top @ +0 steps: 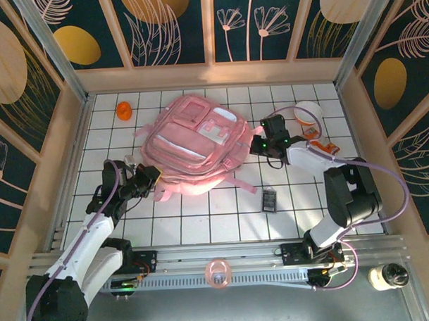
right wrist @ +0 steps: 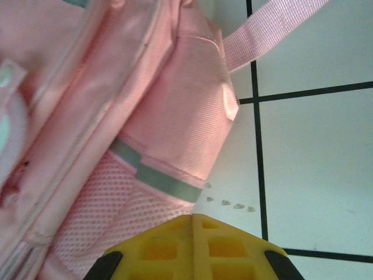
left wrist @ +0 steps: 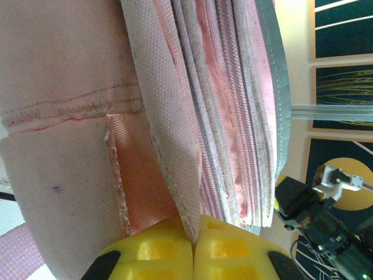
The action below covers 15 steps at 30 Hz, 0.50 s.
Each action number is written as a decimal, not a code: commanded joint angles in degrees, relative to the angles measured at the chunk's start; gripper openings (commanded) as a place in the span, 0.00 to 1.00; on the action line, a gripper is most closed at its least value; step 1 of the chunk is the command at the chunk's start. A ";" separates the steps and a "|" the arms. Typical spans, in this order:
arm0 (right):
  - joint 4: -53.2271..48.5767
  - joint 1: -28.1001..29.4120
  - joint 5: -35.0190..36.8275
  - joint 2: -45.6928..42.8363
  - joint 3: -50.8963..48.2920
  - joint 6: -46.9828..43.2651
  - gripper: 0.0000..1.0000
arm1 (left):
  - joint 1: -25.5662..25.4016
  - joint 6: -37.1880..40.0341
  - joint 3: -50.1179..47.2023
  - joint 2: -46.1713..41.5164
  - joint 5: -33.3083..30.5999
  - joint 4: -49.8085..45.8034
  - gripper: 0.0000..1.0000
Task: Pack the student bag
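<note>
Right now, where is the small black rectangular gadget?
Top view: the black gadget lies on the white tiled table, right of the pale pink fabric backpack's near edge.

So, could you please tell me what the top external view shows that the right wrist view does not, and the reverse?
Top external: the whole student bag, an orange object, a small black device and a pink ring. Right wrist: close up, the bag's mesh side pocket, its grey trim and the yellow pads of the right gripper, pressed shut. Both: the pink bag lying on the white gridded table.
</note>
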 commanded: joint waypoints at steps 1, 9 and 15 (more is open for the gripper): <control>2.19 0.63 -1.33 0.60 2.29 -1.03 0.00 | 0.27 -0.87 -0.05 -2.11 2.83 0.02 0.00; -1.67 13.15 -3.78 -8.54 -1.06 -9.57 0.37 | 0.26 -1.99 -0.41 -0.32 1.89 3.28 0.00; -5.19 17.97 -3.54 -7.94 -1.68 -14.16 0.43 | 0.31 -0.91 1.66 0.96 1.64 2.85 0.00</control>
